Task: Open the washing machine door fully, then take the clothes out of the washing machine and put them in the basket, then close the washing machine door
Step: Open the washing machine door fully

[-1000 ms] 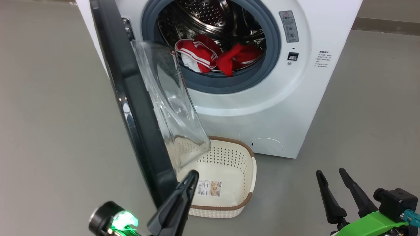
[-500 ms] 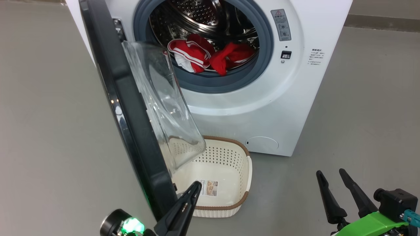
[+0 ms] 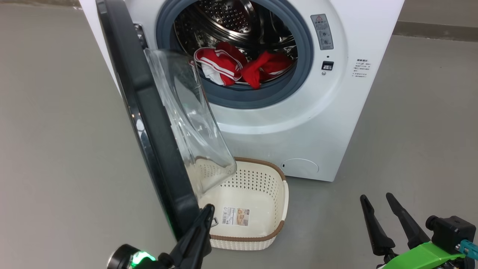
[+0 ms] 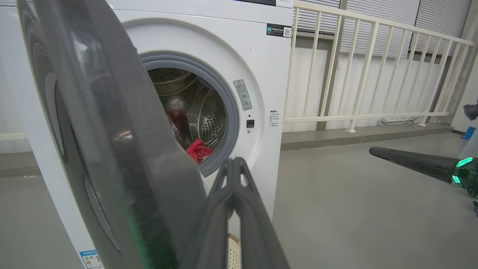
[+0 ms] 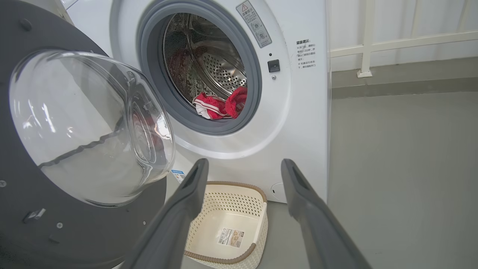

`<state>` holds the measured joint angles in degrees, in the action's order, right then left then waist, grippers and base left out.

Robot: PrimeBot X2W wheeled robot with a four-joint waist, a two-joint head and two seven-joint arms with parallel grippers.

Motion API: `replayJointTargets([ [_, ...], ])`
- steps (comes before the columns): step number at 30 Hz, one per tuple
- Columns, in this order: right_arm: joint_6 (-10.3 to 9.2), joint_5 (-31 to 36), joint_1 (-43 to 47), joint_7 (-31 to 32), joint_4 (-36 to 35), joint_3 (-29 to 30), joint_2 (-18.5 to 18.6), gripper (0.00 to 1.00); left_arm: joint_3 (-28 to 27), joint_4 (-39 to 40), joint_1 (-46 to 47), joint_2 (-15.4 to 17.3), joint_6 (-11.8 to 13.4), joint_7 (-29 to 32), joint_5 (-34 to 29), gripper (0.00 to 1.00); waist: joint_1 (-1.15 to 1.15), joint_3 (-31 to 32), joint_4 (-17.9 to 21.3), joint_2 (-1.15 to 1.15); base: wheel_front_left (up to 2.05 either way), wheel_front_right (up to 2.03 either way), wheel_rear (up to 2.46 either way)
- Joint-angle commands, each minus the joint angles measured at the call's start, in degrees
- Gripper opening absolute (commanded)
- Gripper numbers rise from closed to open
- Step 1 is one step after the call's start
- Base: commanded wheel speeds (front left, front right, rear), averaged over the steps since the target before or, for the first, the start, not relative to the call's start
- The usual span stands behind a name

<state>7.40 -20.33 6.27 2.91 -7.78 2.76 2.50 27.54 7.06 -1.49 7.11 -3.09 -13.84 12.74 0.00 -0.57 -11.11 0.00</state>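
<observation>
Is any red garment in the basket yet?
No, the basket holds just its paper label, and the red clothes lie in the drum.

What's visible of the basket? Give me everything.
The basket is a small cream plastic tub, rounded rectangle, perforated walls, brown woven-look rim. Empty apart from a paper label on its inner bottom. It stands upright on the grey floor just before the washing machine; in the head view the glass bowl of the open door covers its back left corner.

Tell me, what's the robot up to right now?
Left claw shut at door's lower edge; right claw open, empty. Red clothes in drum, basket empty. Door half open, its glass bulge crowding the basket's left side.
</observation>
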Motion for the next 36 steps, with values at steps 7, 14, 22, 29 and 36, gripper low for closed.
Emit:
replayJointTargets([
  [7,0.09,-0.4,-0.2,-0.6,-1.3,-1.4,0.4,1.00,-3.0,0.8,2.6,-0.4,2.3,1.2,0.7,0.00,0.00,0.4,-0.6,0.00,0.00,0.00,0.00],
  [14,0.09,-0.6,0.0,-0.8,-1.2,-1.5,0.4,1.00,-3.8,0.7,2.2,-0.2,3.7,2.6,1.2,0.00,0.00,0.6,-1.0,0.00,0.00,0.00,0.00],
  [22,0.09,-0.6,0.2,-0.9,-1.2,-1.2,0.4,1.00,-6.4,1.1,0.8,1.1,5.7,2.9,1.8,0.00,0.00,0.7,-1.9,0.00,0.00,0.00,0.00],
  [29,0.09,-0.8,0.1,-1.3,-1.1,-1.1,0.4,1.00,-10.2,2.5,-1.8,2.6,8.6,2.8,2.8,0.00,0.00,0.5,-3.8,0.00,0.00,0.00,0.00],
  [36,0.09,-0.8,-0.3,-1.4,-0.9,-1.3,0.4,1.00,-14.3,3.4,-3.5,4.1,11.0,2.4,3.7,0.00,0.00,0.5,-4.9,0.00,0.00,0.00,0.00],
])
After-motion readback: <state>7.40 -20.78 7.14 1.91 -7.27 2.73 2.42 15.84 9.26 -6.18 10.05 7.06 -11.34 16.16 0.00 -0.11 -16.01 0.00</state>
